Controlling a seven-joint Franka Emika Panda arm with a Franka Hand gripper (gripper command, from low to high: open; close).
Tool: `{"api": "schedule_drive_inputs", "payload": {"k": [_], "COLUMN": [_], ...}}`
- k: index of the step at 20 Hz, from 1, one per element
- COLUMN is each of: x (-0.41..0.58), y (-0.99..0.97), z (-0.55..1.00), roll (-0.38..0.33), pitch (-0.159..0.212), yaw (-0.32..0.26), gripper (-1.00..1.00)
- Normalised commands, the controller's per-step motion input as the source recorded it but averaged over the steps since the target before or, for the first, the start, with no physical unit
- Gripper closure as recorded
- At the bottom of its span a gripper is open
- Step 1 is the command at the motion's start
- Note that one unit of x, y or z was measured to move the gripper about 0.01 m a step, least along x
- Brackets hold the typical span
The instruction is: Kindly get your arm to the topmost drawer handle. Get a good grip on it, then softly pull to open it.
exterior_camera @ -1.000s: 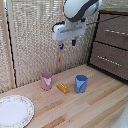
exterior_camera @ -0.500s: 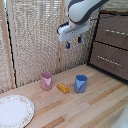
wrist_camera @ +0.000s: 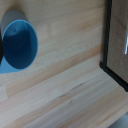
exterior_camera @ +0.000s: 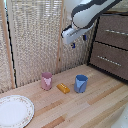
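Observation:
My white arm [exterior_camera: 92, 12] reaches in from the top of the exterior view. Its gripper [exterior_camera: 79, 41] hangs in the air with its blue-tipped fingers [exterior_camera: 73, 45] apart and nothing between them. It is to the exterior view's left of the dark brown dresser [exterior_camera: 112, 42], apart from it. The topmost drawer handle [exterior_camera: 116, 32] is a thin silver bar on the upper drawer front, level with or slightly above the gripper. An identical bar [exterior_camera: 107, 59] sits on the lower drawer front. The wrist view shows the dresser's edge [wrist_camera: 116, 45] and a sliver of silver bar [wrist_camera: 126, 47]; which drawer it belongs to is unclear.
On the wooden table [exterior_camera: 100, 107] stand a blue cup [exterior_camera: 81, 83], a small yellow block [exterior_camera: 63, 88], a pink cup [exterior_camera: 46, 80] and a white plate [exterior_camera: 14, 111]. A bamboo blind [exterior_camera: 35, 35] forms the back wall. The blue cup also shows in the wrist view [wrist_camera: 19, 45].
The arm has moved toward the exterior view's right, closer to the dresser, and a little higher. The gripper stays open and empty.

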Motion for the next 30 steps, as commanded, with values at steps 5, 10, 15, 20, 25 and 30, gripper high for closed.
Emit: {"api": "schedule_drive_inputs", "payload": {"k": [5,10,15,20,25,30], "x": [-0.162,-0.146,-0.134,-0.122,-0.107,-0.083], "y": [-0.29,-0.31,-0.33,-0.33,-0.35,-0.37], "z": [0.04,0.0,0.0,0.0,0.0,-0.02], "roll": [-0.327,-0.343,-0.353,-0.358,-0.369,-0.375], "pitch": [-0.02,-0.027,-0.018,-0.017,-0.002,0.0], "yaw": [0.132,0.125,0.115,0.111,0.092,0.075], "gripper": [-1.0,-1.0,-1.0,-1.0,-1.0,-1.0]}}
